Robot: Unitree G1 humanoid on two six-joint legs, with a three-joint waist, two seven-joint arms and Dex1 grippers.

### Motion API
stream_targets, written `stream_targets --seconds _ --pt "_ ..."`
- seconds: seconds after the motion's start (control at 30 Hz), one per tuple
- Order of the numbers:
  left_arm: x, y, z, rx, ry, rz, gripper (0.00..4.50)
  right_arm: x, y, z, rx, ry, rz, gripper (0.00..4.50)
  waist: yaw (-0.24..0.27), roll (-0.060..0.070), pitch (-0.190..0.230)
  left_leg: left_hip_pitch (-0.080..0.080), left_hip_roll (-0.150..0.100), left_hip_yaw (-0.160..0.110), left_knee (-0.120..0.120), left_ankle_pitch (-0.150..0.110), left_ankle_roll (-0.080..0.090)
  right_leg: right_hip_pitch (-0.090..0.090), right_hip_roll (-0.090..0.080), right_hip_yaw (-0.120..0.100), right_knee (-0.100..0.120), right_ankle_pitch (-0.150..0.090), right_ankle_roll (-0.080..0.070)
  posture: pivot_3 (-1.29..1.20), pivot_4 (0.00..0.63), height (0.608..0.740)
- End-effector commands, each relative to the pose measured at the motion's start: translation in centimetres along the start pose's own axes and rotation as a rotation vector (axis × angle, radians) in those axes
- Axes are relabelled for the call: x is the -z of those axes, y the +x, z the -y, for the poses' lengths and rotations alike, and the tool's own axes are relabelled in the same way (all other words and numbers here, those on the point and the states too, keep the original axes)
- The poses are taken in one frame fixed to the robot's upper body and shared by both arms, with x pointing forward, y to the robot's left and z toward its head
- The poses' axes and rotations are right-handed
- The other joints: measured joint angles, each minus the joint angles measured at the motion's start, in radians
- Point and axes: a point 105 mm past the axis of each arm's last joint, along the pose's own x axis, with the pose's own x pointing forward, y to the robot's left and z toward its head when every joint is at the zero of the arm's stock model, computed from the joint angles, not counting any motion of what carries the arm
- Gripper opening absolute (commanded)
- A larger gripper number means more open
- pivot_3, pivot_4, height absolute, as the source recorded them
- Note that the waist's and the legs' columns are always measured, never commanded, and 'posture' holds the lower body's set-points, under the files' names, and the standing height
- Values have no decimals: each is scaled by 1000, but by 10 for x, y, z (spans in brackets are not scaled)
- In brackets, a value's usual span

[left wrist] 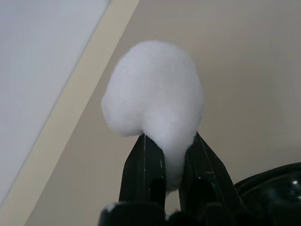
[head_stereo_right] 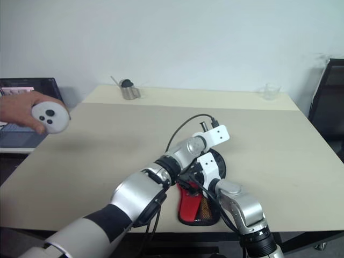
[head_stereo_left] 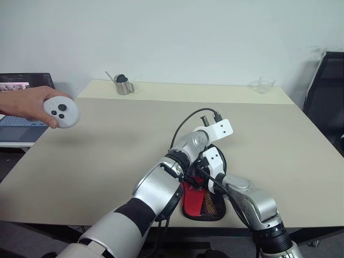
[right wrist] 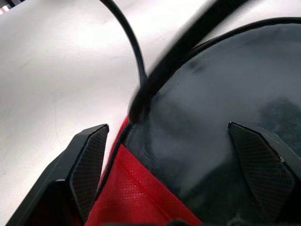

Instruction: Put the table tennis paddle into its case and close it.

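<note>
Pinching with the left gripper (left wrist: 169, 139), black fingers (left wrist: 143, 165) drawn almost together on the white ball charm (left wrist: 153, 89), squeezing its lower end while the fluffy bulk is bulging out past the fingertips above the beige table (head_stereo_left: 107, 156). Sweeping the head view from nine o'clock: a person's hand (head_stereo_left: 27, 105) reaching in over the table's edge and cradling a small white remote (head_stereo_left: 62, 112) with dark buttons, hovering in front of a laptop (head_stereo_left: 19, 126) lying on a lower surface beside the table. Moving on to eleven o'clock, at the far edge: a metal cup (head_stereo_left: 124, 85) standing upright, something dark poking out of it. Arriving at six o'clock, near the table's front edge: the case (head_stereo_left: 203, 203) lying flat under both crossing arms, showing its red panel and a patch of mesh, its rounded black end pointing toward twelve. Spreading the right gripper (right wrist: 168, 127) fully wide just above that case, one textured pad (right wrist: 89, 165) over the red panel's border, the other over the black surface, gripping nothing; not being able to tell whether the pads are touching the fabric. Not being able to tell either whether the table tennis paddle is lying inside. Continuing to one o'clock: a clear glass (head_stereo_left: 265, 85) sitting at the far edge. Ending at three o'clock: a black chair (head_stereo_left: 328, 97) standing beside the table.
</note>
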Motion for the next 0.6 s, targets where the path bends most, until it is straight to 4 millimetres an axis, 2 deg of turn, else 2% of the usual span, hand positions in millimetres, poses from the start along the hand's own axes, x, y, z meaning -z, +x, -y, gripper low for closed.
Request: stream_targets --seconds 0.03,0.27,0.4,0.6 --pt "-51 1 1 -10 36 156 76 21 2 -7 -28 52 -77 4500 1 0 0 0 0 0 0 0 0 0 0 0 0 0 0 0 150 740" --pt "-63 2 16 17 67 185 76 21 3 -6 -26 56 -76 4500 4 0 0 0 0 0 0 0 0 0 0 0 0 0 0 0 150 740" --pt "-55 4 20 44 -23 148 76 20 4 -5 -25 59 -76 4500 4 0 0 0 0 0 0 0 0 0 0 0 -1 0 0 0 150 740" --pt "-39 3 17 56 -27 97 2187 19 6 -5 -31 59 -72 4500 3 0 0 0 0 0 0 0 0 0 0 0 -1 0 0 0 150 740"
